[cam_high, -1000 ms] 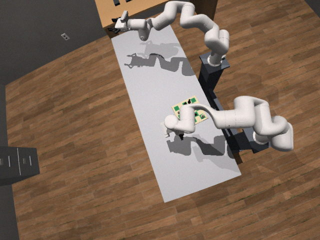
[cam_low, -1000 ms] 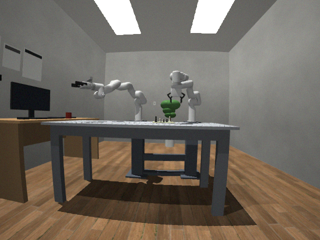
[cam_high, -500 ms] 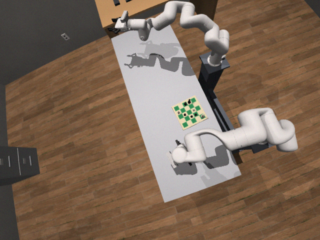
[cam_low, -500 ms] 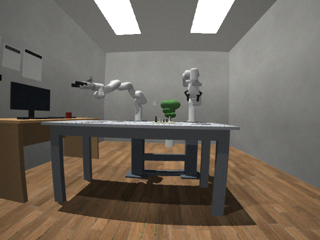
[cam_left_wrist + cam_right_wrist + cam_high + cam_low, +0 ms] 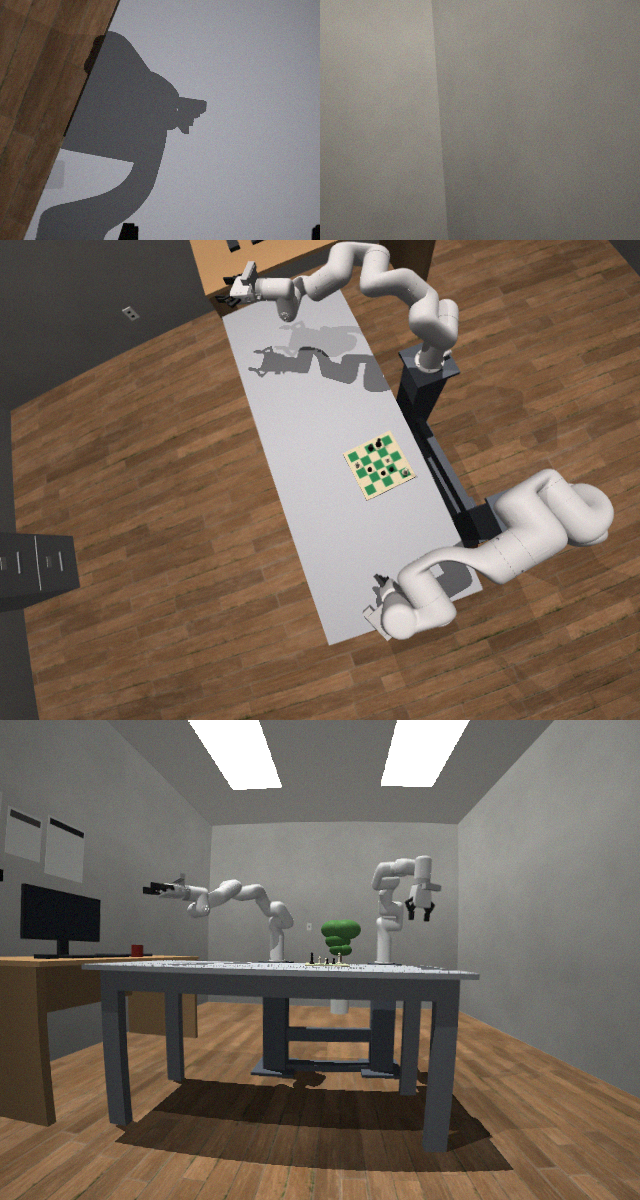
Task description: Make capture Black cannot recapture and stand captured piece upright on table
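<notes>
The green and cream chessboard (image 5: 378, 485) (image 5: 343, 964) lies on the table. Several black pieces stand on it, among them a tall one (image 5: 378, 443) (image 5: 311, 958) near one corner. Pale pieces stand at a neighbouring corner (image 5: 405, 472) (image 5: 339, 958), near an edge (image 5: 357, 465) and near the middle (image 5: 387, 460). They are too small to name surely. My left gripper (image 5: 381, 579) (image 5: 419, 916) (image 5: 222, 232) is open and empty, high above the table's end, away from the board. My right gripper (image 5: 227, 290) (image 5: 155, 888) is open and empty, far from the board; its fingers are outside its wrist view.
A wooden desk (image 5: 268, 258) (image 5: 20, 988) adjoins the table end by the right gripper. It bears a monitor (image 5: 61, 913) and a red cup (image 5: 136, 950). The left wrist view shows the arm's shadow (image 5: 125, 100) and the table edge. The right wrist view shows only grey walls.
</notes>
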`<state>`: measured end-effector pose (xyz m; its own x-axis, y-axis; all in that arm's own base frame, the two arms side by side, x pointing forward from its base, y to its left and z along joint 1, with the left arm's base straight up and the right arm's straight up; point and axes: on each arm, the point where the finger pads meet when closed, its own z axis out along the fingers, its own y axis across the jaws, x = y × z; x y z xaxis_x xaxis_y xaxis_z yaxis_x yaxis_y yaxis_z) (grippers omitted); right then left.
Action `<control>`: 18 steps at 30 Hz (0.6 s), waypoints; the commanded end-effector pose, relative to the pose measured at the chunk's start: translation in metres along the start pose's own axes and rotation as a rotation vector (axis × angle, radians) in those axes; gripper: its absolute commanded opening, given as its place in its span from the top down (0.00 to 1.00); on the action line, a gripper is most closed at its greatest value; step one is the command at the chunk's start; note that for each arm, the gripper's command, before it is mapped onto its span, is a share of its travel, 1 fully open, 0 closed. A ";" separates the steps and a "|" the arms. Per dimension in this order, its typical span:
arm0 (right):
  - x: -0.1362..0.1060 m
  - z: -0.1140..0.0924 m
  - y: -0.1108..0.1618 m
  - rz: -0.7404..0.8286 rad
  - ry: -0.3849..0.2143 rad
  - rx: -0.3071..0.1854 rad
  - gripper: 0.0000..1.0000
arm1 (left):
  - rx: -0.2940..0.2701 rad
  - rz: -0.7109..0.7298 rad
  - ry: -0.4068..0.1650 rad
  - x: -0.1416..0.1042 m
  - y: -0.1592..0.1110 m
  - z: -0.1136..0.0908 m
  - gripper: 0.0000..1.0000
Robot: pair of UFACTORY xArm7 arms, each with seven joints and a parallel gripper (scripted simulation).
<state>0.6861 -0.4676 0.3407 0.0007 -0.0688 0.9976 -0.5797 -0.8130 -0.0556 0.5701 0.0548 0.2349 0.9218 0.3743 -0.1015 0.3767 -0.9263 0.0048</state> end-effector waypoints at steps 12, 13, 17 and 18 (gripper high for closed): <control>0.004 0.000 0.000 0.000 0.005 0.000 0.00 | -0.028 -0.245 0.029 -0.008 -0.174 -0.016 0.00; 0.004 0.000 0.000 0.000 0.005 0.000 0.00 | -0.030 -0.264 0.031 -0.011 -0.187 -0.017 0.00; 0.004 0.000 0.000 0.000 0.005 0.000 0.00 | -0.036 -0.334 0.037 -0.025 -0.232 -0.018 0.00; 0.004 0.000 0.000 0.000 0.005 0.000 0.00 | -0.037 -0.351 0.039 -0.029 -0.243 -0.018 0.00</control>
<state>0.6861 -0.4676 0.3407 0.0007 -0.0688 0.9976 -0.5797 -0.8130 -0.0556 0.4818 0.2323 0.2496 0.7802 0.6205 -0.0786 0.6231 -0.7821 0.0103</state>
